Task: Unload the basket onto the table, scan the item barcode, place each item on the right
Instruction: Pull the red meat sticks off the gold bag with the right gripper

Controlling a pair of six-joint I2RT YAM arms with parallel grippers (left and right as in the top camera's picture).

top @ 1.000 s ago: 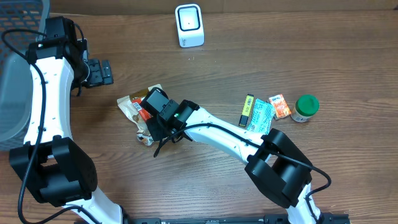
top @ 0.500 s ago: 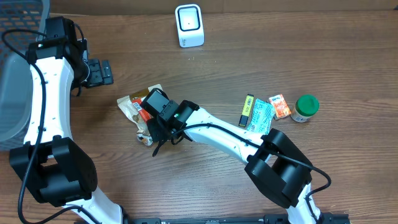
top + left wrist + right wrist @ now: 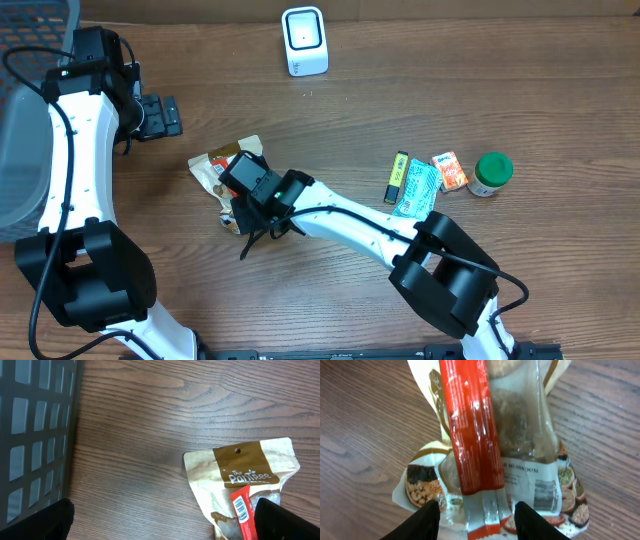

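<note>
Red packet (image 3: 470, 435) lies lengthwise on top of a tan snack pouch (image 3: 542, 485), both flat on the wooden table (image 3: 350, 110) left of centre. In the left wrist view, a white barcode shows on the packet's upper face.

Right gripper (image 3: 477, 520) is directly over the packet. Its two dark fingers (image 3: 427, 520) stand partly apart, one on each side of the packet's lower end. A gap shows between each finger and the packet's edges, so nothing is clamped. Whether the fingertips press on the pouch beneath cannot be told.

Left gripper (image 3: 167, 522) sits near the table's far left, up and to the left of the pouch. Its jaws are spread wide and hold nothing. Its fingertips (image 3: 50, 520) show only as dark shapes in the bottom corners of its own view.

A grey basket (image 3: 25, 120) stands at the left edge, beside the left arm. A white scanner (image 3: 304, 40) stands at the far edge of the table, well apart from the packet. To the right lie a yellow-and-black bar (image 3: 397, 177), a teal packet (image 3: 420, 190), an orange packet (image 3: 450, 171) and a green-lidded jar (image 3: 491, 173), close together.
</note>
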